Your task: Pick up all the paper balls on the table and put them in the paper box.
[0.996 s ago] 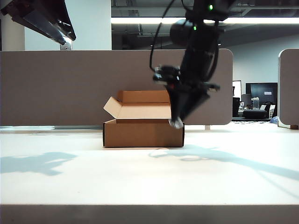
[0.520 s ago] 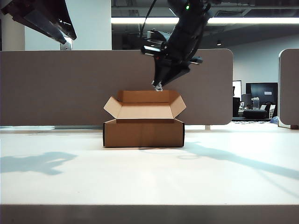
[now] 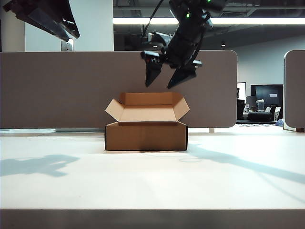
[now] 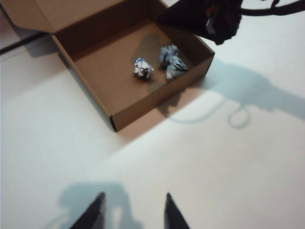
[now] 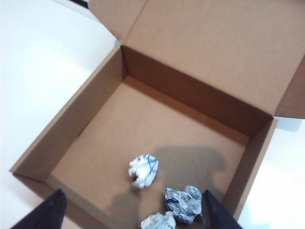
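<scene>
Right gripper [image 3: 165, 78], upper centre above the box [image 3: 146, 136], has just released: fingers spread, empty. 3 balls [image 5: 144, 170] now lie inside. Left gripper [image 4: 131, 212] hangs open, empty, over bare desk [image 4: 228, 181]. Task appears complete.

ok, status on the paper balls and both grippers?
Right gripper open, empty, above the paper box. Left gripper open, empty, high over the table. Three paper balls in the box. Nothing in the way.
</scene>
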You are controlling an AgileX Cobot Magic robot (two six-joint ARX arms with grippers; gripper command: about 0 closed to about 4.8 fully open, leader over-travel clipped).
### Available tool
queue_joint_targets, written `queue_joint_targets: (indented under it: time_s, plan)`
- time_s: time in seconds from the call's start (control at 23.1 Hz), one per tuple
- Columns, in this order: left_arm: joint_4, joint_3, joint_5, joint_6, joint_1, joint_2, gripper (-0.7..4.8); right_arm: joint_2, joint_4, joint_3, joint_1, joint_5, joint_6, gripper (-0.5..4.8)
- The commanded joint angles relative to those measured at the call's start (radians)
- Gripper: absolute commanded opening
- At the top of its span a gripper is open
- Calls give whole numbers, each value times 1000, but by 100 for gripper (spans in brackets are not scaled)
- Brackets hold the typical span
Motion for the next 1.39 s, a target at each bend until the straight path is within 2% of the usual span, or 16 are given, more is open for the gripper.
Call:
queue_joint_targets:
  time_s: [0.04, 0.09, 0.22, 0.39, 0.56, 0.74, 0.91, 0.95, 1.0, 1.04, 1.13, 1.3, 1.39]
  plan:
    - [49, 3, 16, -71, 1, -11, 31, -94, -35, 8, -7, 0, 64, 386]
    - [54, 3, 13, -85, 1, -25, -6, -134, -50, 8, -13, 10, 98, 386]
    - [39, 3, 7, -85, 1, -96, -6, -265, -88, 6, -13, 71, 103, 365]
    - [-46, 0, -98, -85, 1, -291, -6, -492, -188, -25, -12, 71, 103, 353]
    - [-84, -35, -100, -86, 1, -438, -6, -658, -200, -129, -10, 71, 104, 323]
    - [-185, -99, -99, -115, 1, -631, -6, -988, -200, -406, -11, 72, 105, 300]
    - [-230, -145, -99, -142, 1, -750, -6, -1237, -203, -600, -11, 112, 103, 263]
    - [-235, -170, -98, -141, 1, -806, -6, -1362, -203, -693, -11, 116, 95, 259]
    - [-231, -186, -98, -141, 1, -834, -6, -1439, -202, -748, -11, 116, 92, 238]
    - [-206, -219, -99, -136, 1, -863, -5, -1526, -196, -809, -11, 116, 92, 189]
    - [-190, -253, -99, -134, 1, -877, -5, -1613, -188, -869, -11, 120, 92, 144]
    - [-164, -325, -83, -154, 1, -866, -6, -1766, -185, -969, -11, 130, 94, 138]
    - [-103, -373, -93, -177, 1, -866, -6, -1811, -183, -1003, -11, 179, 113, 138]
